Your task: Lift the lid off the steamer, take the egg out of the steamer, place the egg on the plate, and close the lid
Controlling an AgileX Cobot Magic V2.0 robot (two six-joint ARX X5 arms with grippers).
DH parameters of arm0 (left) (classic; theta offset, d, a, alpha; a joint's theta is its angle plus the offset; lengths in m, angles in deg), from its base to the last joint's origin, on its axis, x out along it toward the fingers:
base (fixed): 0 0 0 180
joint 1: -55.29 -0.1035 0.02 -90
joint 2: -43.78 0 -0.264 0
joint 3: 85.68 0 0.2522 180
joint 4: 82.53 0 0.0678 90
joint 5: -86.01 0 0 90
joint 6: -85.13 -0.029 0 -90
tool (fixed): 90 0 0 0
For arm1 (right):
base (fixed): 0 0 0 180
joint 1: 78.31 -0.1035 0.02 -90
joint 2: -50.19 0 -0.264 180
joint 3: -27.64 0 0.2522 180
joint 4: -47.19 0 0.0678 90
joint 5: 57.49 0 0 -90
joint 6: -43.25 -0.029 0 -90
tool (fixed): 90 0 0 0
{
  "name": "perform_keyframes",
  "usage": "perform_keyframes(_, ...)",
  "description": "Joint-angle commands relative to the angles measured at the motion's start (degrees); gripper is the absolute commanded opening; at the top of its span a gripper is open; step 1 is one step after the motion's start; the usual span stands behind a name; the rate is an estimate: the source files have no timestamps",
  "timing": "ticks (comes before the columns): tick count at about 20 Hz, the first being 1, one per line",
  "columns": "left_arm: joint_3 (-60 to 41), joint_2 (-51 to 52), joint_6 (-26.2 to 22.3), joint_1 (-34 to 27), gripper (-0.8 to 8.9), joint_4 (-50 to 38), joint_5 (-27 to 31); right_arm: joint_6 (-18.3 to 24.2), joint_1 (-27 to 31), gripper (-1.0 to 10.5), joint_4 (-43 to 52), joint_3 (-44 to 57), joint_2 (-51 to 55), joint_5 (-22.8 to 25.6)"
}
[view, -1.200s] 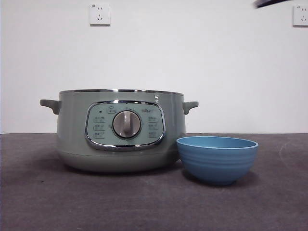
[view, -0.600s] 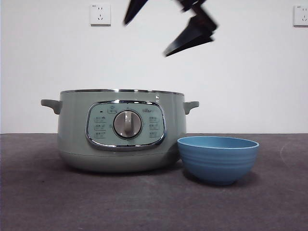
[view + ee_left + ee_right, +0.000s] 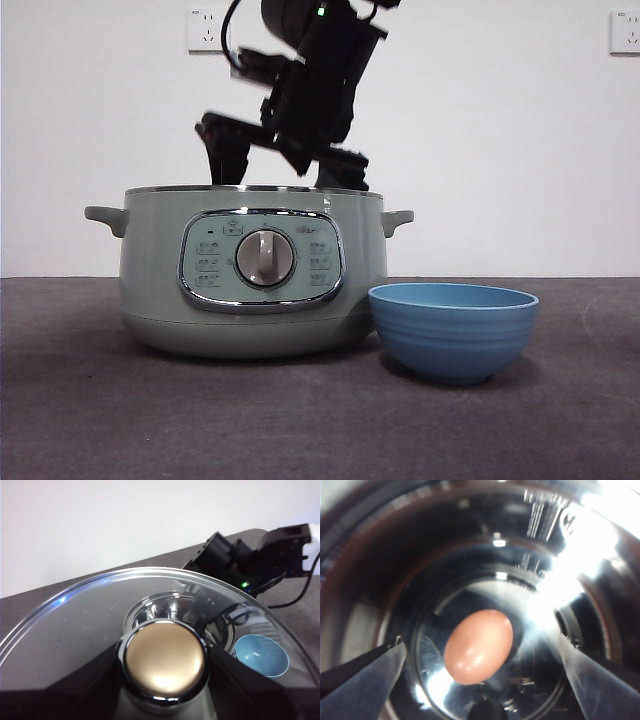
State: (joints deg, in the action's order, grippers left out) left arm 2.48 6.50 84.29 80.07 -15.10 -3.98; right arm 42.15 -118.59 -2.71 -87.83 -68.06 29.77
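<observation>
lid (image 3: 100,625) held off by its knob (image 3: 165,662) in closed left gripper (image 3: 165,680) | right gripper (image 3: 480,680), absent a second earlier, was lowered into pot (image 3: 250,270), jaws wide around egg (image 3: 479,646), untouched | bowl (image 3: 452,330) at pot's 3 o'clock | grasp judged next

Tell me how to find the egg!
Look for the big green steamer on the table, beside the smaller blue plate. Peek inside its shiny metal bottom, where the right end effector hangs open. The egg is the only small, smooth, brownish-orange oval there.
</observation>
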Motion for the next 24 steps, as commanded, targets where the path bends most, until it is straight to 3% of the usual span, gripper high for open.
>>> perform_keyframes(1, 1.2, 0.6, 0.4, 0.0, -0.09, -2.6, -0.1, 1.2, -0.3, 5.6, 1.4, -0.1, -1.3, 0.2)
perform_keyframes(10, 1.2, 0.6, 0.4, 0.0, -0.09, -2.5, -0.3, 1.2, -0.4, 5.6, 4.2, -0.1, -5.3, 0.2)
perform_keyframes(14, 1.2, 0.6, 0.4, 0.0, -0.09, -2.5, -0.3, 1.2, -0.4, 3.3, 4.1, -0.1, -5.9, 0.1)
perform_keyframes(18, 1.2, 0.6, 0.2, 0.0, -0.09, -2.5, -0.3, 1.2, -0.4, 3.0, 2.1, -0.1, -6.4, -0.3)
perform_keyframes(20, 1.2, 0.6, 0.2, 0.0, -0.09, -2.5, -0.3, 1.2, -0.4, 1.9, 2.3, -0.1, -6.5, -0.3)
perform_keyframes(22, 1.2, 0.6, 0.2, 0.0, -0.09, -2.5, -0.3, 1.2, -0.5, -0.1, 2.8, -0.1, -6.5, -0.4)
perform_keyframes(24, 1.2, 0.6, 0.2, 0.0, -0.09, -2.5, -0.3, 1.2, -0.5, -0.2, 3.3, -0.1, -6.4, -0.3)
